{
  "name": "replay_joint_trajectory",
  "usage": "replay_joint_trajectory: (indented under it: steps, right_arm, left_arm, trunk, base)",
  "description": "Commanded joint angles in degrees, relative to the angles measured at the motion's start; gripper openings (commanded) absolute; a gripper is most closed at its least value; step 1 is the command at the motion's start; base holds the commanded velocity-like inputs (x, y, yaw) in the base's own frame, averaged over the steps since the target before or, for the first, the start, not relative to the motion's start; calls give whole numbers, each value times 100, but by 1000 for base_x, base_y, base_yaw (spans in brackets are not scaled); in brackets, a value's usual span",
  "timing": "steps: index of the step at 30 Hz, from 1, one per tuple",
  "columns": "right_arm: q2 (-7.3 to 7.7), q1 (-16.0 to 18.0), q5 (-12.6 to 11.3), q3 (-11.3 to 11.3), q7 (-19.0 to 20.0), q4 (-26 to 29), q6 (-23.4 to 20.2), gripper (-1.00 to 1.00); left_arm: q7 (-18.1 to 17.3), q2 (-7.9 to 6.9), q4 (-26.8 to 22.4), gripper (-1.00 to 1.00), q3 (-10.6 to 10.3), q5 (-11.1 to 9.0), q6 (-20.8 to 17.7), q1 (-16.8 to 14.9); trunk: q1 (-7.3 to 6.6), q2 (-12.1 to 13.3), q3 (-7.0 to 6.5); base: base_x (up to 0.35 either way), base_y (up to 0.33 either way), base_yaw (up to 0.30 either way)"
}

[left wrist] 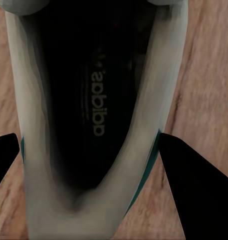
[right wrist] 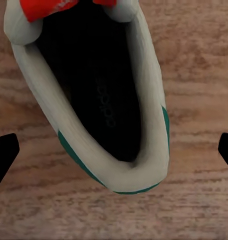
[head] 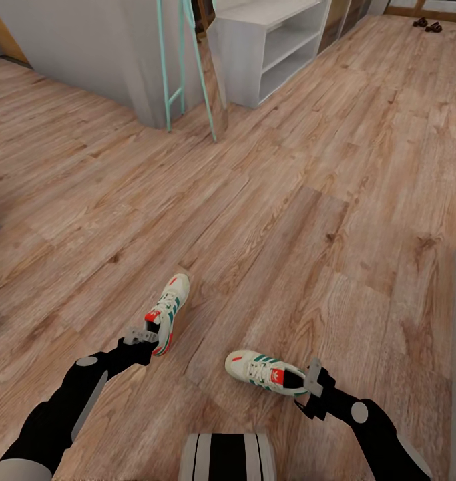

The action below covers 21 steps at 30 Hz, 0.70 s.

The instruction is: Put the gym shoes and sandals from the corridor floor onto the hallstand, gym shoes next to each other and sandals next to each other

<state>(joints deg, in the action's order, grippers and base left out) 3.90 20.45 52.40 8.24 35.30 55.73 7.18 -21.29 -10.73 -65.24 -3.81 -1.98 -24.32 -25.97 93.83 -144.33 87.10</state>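
Left claw (head: 139, 334) at left sneaker (head: 169, 311), right claw (head: 312, 381) at right sneaker (head: 264, 373)

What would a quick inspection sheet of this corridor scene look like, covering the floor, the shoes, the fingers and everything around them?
Surface: wood-plank corridor floor, visible grain and knots.
Job's things: two gym shoes lie apart on the floor, the left gym shoe and the right gym shoe. Two sandals sit far off on the floor. A light-grey shelf unit stands beyond.
Clutter: nothing seen.
Grippers: left gripper is closed on the left shoe's heel; right gripper is open, its fingers wide of the right shoe's heel. Only the left grips so far.
Cables: nothing seen.
Surroundings: teal frame leaning by a grey wall.
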Motion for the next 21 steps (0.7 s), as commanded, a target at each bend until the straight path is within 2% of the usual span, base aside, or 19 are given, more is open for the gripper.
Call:
replay_joint_trajectory:
  steps: [1, 12, 21]
  right_arm:
    - [-3, 2, 59, 17, 21, 6, 47, 100]
    - [-4, 2, 59, 19, 21, 9, 47, 100]
    - [-4, 2, 59, 20, 21, 12, 47, 100]
  left_arm:
    - [-7, -3, -9, -100, -6, -24, -35, -3]
    - [-7, 2, -37, -100, -9, -22, -37, 3]
    - [-7, 1, -41, -100, -14, -23, -38, 4]
  trunk:
    - [-1, -2, 12]
    - [-1, -2, 50]
    - [22, -14, 267]
  base:
    - [0, 0, 0]
    - [0, 0, 0]
    - [0, 0, 0]
